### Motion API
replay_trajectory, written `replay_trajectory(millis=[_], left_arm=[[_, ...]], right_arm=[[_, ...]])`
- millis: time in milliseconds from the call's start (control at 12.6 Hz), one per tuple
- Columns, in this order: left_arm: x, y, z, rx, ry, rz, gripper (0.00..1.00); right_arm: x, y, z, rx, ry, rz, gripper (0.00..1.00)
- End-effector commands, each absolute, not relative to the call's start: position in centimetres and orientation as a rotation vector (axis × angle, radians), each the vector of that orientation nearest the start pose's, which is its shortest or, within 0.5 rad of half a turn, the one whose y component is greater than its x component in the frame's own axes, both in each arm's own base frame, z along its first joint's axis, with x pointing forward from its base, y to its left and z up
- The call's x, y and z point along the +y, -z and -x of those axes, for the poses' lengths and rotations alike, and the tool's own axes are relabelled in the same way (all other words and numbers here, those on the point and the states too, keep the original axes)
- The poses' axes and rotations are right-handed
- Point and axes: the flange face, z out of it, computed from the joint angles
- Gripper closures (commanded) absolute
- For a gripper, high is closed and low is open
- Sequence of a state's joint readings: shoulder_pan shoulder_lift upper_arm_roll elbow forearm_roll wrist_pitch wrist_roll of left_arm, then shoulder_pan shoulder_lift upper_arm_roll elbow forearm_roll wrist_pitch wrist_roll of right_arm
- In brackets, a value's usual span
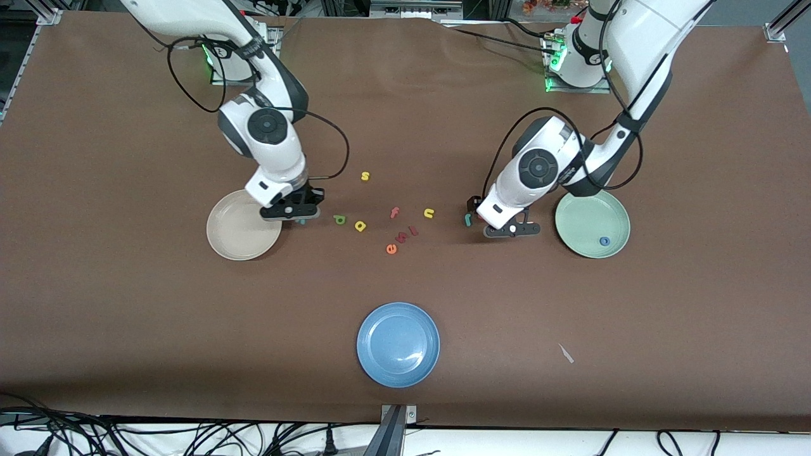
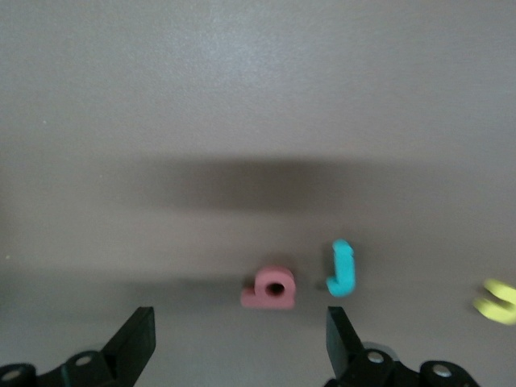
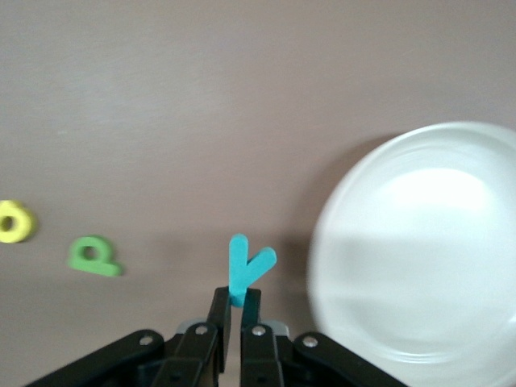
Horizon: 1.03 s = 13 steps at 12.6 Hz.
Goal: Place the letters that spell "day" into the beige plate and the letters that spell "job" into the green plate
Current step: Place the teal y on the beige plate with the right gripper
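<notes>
Right gripper point(image 3: 236, 318) clamps teal "y" point(image 3: 246, 270) at beige plate point(image 1: 231, 237) rim; left gripper point(image 2: 242, 343) open over counter point(image 1: 127, 316).
Left wrist view alone shows pink "b" point(image 2: 270, 289) and teal "j" point(image 2: 343, 268) lying apart, bare counter around; blue "o" point(image 1: 604, 240) sits in green plate point(image 1: 583, 215).

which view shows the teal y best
The right wrist view: the teal y stands clear against the table, its stem pinched in the shut right gripper, beside the beige plate. The front view shows only a teal speck under that gripper. The left wrist view doesn't show it.
</notes>
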<state>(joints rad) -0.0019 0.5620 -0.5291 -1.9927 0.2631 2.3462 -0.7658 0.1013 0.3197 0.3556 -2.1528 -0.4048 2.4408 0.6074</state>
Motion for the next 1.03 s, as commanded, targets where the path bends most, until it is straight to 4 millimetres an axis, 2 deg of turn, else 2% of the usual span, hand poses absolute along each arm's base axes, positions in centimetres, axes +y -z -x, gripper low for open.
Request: replay_trajectory(millis=[0, 79, 238, 397, 556, 794, 953], left_arm=[[-29.9, -18.6, -52.1, -0.184, -0.167, 3.157, 0.06], [-30.0, -18.0, -52.1, -0.188, -0.169, 3.168, 0.07], [-29.9, -17.9, -52.1, -0.200, -0.174, 3.166, 0.09], [-29.9, -17.5, -51.7, -0.194, -0.189, 3.160, 0.10], [-29.5, -17.2, -51.4, -0.192, -0.202, 3.153, 0.10], [-29.0, -16.8, -51.2, -0.177, -0.217, 3.149, 0.11], [-28.8, -16.7, -51.3, -0.178, -0.218, 3.148, 0.11]], right_arm=[[19.3, -28.7, -51.9, -0.362, 0.078, 3.281, 1.00], [17.8, -28.4, -52.0, -0.387, 0.055, 3.282, 1.00], [17.2, -28.1, -52.0, -0.379, 0.043, 3.283, 1.00], [17.1, -27.8, -52.0, -0.359, 0.032, 3.276, 0.85], [17.3, -27.8, -52.0, -0.293, 0.019, 3.255, 0.57], [18.4, -27.6, -51.8, -0.237, 0.020, 3.242, 0.56], [22.6, -27.0, -51.5, -0.136, 0.046, 3.206, 0.56]])
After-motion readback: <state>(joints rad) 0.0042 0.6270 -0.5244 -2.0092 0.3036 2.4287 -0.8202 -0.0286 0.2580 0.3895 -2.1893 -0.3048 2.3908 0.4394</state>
